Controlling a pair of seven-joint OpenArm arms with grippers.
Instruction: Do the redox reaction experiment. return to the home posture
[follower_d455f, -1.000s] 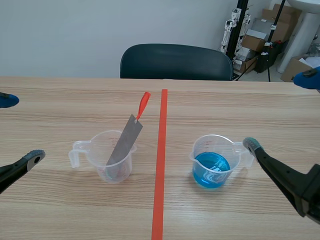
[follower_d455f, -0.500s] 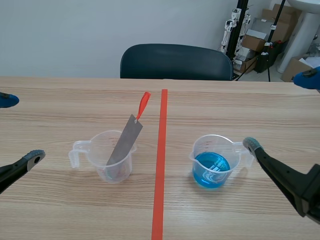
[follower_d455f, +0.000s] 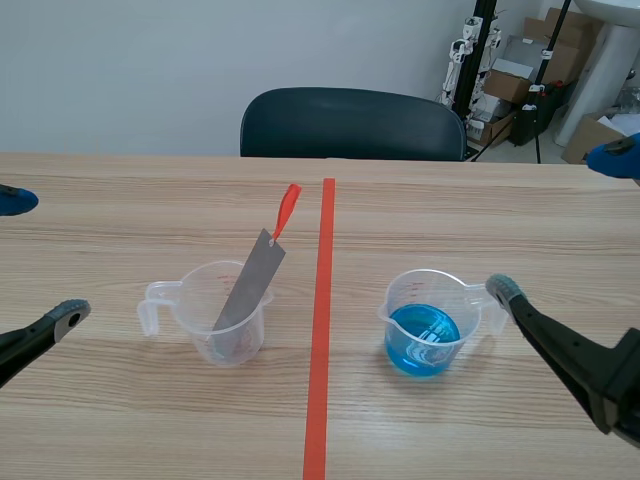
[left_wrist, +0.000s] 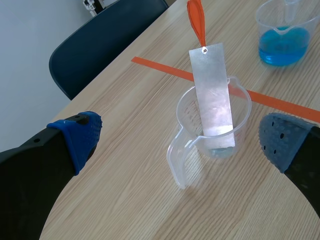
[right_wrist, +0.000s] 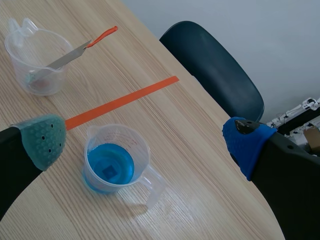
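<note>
A clear beaker (follower_d455f: 215, 325) stands left of the tape line with a grey metal strip (follower_d455f: 250, 285) leaning in it, its orange-red handle up. Right of the line is a second beaker (follower_d455f: 425, 325) holding blue liquid. My left gripper (follower_d455f: 40, 258) is open at the table's left side, holding nothing. My right gripper (follower_d455f: 560, 225) is open at the right side, its near pad just beside the blue beaker's handle. In the left wrist view the clear beaker (left_wrist: 187, 107) and strip (left_wrist: 212, 95) lie ahead of the open left gripper (left_wrist: 177, 137). In the right wrist view the blue beaker (right_wrist: 112, 162) sits between the right gripper's (right_wrist: 145, 141) spread fingers.
An orange-red tape line (follower_d455f: 320, 330) runs down the table's middle. A dark chair (follower_d455f: 350, 122) stands behind the far edge. Boxes and stands (follower_d455f: 520, 70) are in the back right corner, off the table.
</note>
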